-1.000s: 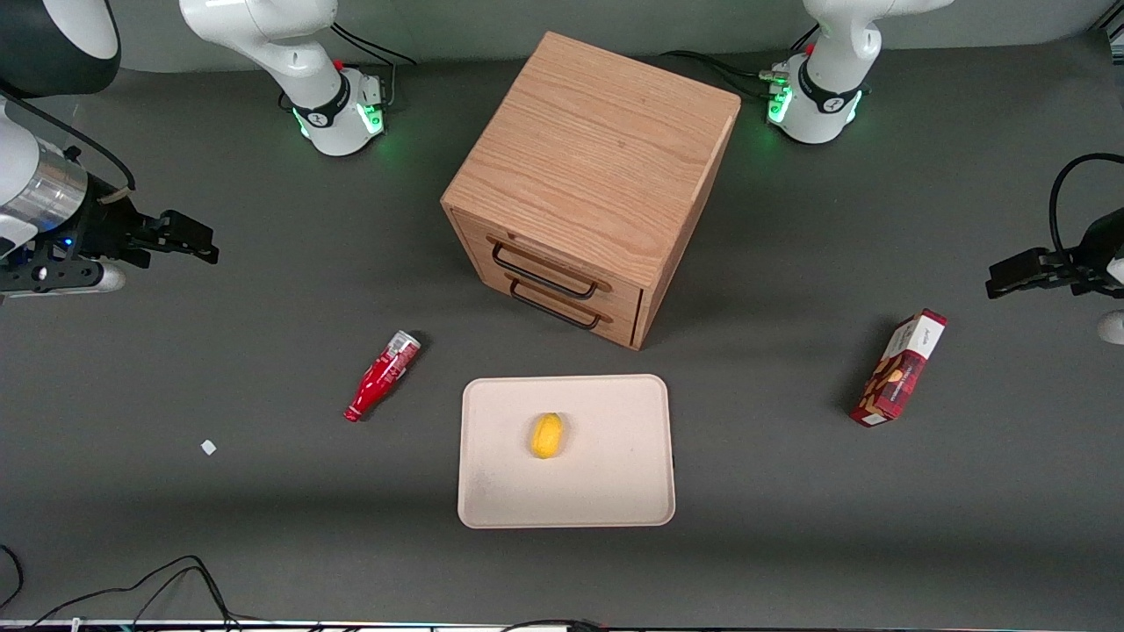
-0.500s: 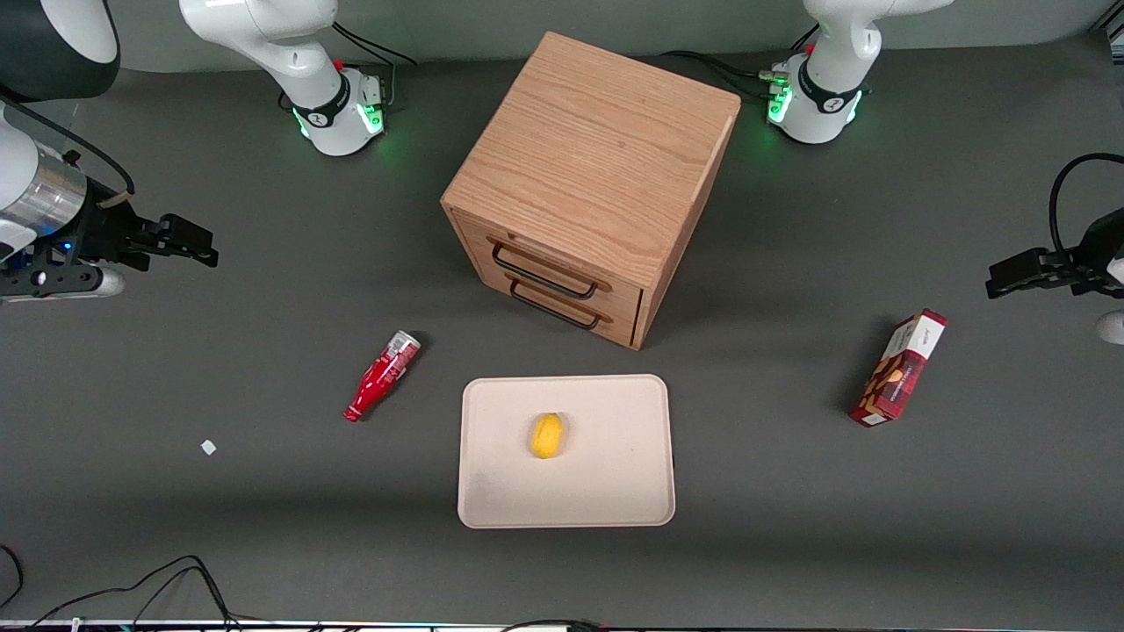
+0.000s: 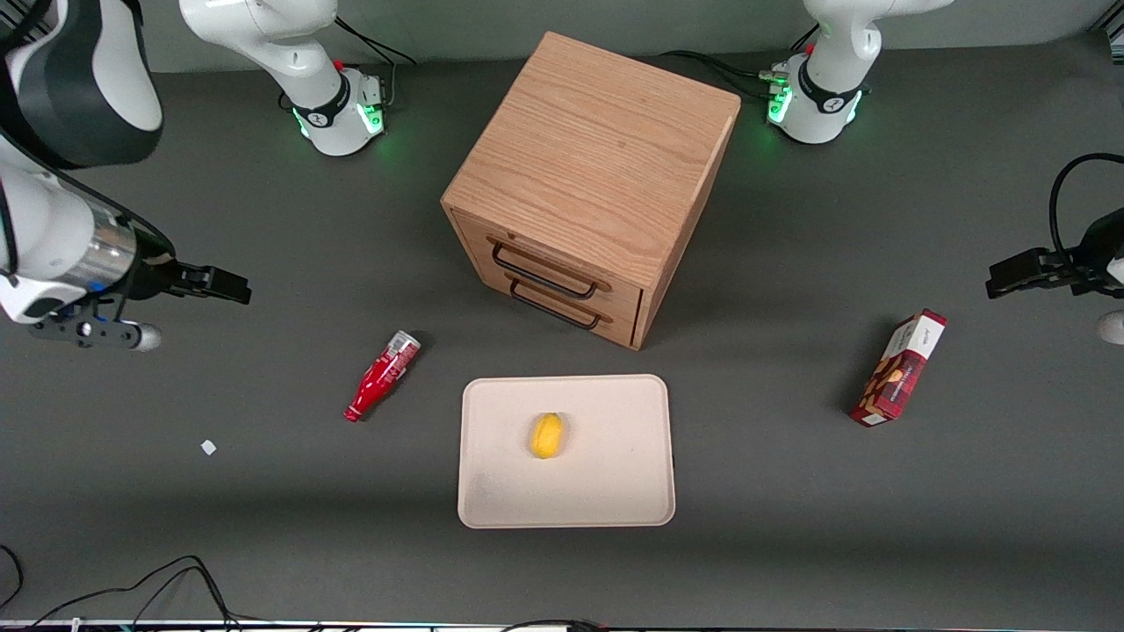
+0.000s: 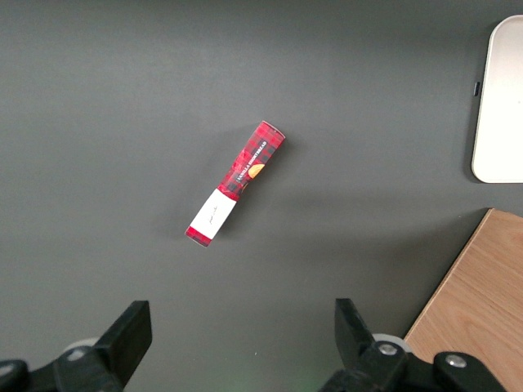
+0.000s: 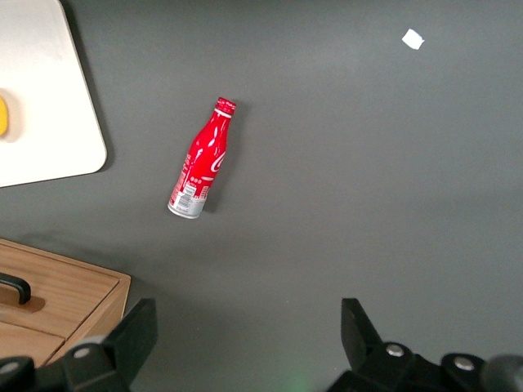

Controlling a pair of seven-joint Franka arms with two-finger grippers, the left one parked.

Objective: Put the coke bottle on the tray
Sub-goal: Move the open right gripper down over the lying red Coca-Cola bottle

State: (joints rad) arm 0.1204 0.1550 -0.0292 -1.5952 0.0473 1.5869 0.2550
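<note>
The coke bottle (image 3: 383, 376) is small, slim and red with white lettering. It lies on its side on the dark table beside the tray, its silvery base toward the cabinet and its cap toward the front camera. It also shows in the right wrist view (image 5: 201, 161). The beige tray (image 3: 615, 491) lies flat in front of the cabinet with a yellow lemon (image 3: 546, 435) on it; its corner shows in the right wrist view (image 5: 49, 122). My right gripper (image 3: 230, 287) hangs open and empty above the table, toward the working arm's end, apart from the bottle. Its fingers (image 5: 131, 335) stand wide apart.
A wooden drawer cabinet (image 3: 593, 180) with two black handles stands mid-table, farther from the front camera than the tray. A red snack box (image 3: 899, 367) lies toward the parked arm's end. A small white scrap (image 3: 208, 447) lies near the bottle. Cables (image 3: 176, 579) run along the front edge.
My right arm has moved toward the bottle and nearer the front camera, the gripper shifting inward over the table. The bottle, tray and lemon have not moved.
</note>
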